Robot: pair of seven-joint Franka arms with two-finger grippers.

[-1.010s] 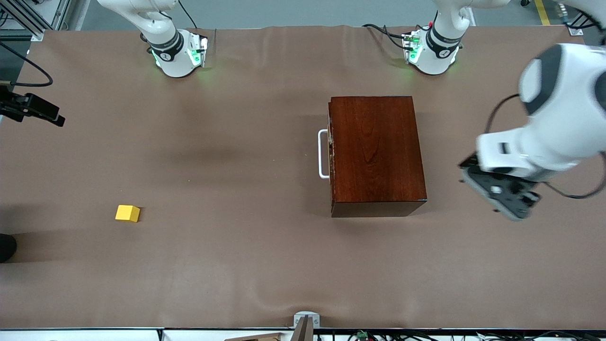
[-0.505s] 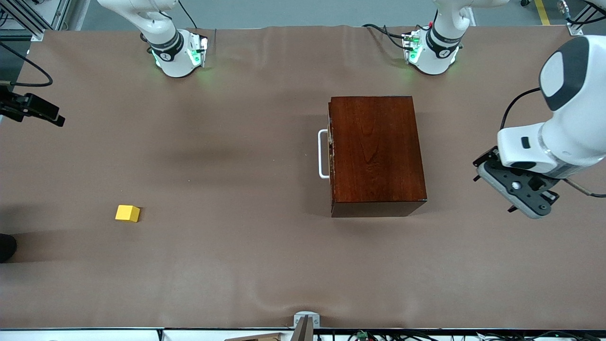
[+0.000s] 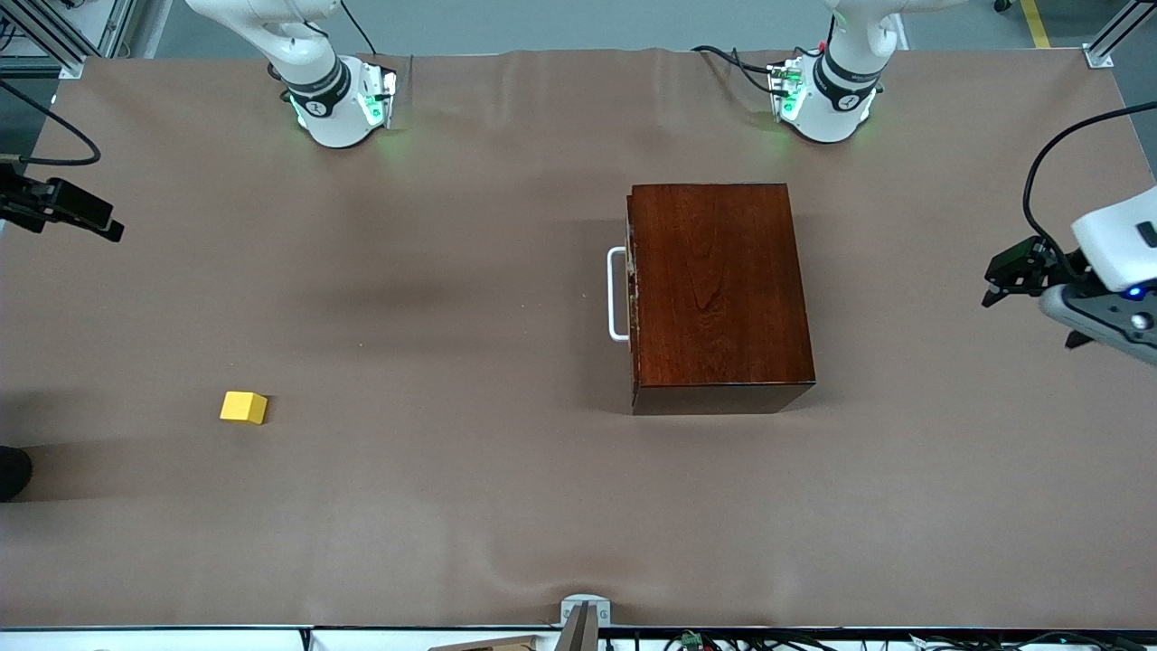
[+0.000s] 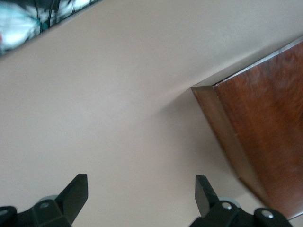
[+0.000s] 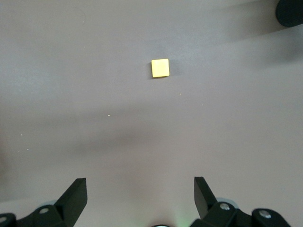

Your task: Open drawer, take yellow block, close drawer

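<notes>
The drawer is shut inside the dark reddish-brown wooden box [image 3: 719, 289], and only its white bar handle [image 3: 616, 294] shows, facing the right arm's end of the table. A corner of the box [image 4: 265, 123] also appears in the left wrist view. The yellow block [image 3: 243, 407] lies on the bare table toward the right arm's end, nearer the front camera than the box. My left gripper [image 4: 140, 189] is open and empty over the table at the left arm's end, its wrist [image 3: 1116, 240] at the view's edge. My right gripper [image 5: 140, 189] hangs open, high over the table at the right arm's end.
The two arm bases [image 3: 339, 99] [image 3: 827, 95] stand along the table's back edge. My black right gripper [image 3: 63, 208] juts in at the right arm's end, with a dark round object [image 3: 11, 470] nearer the front camera. A grey bracket [image 3: 583, 615] sits at the front edge.
The left arm has swung away from the box toward its own end of the table, mostly leaving the front view. The box, handle and yellow block have not moved.
</notes>
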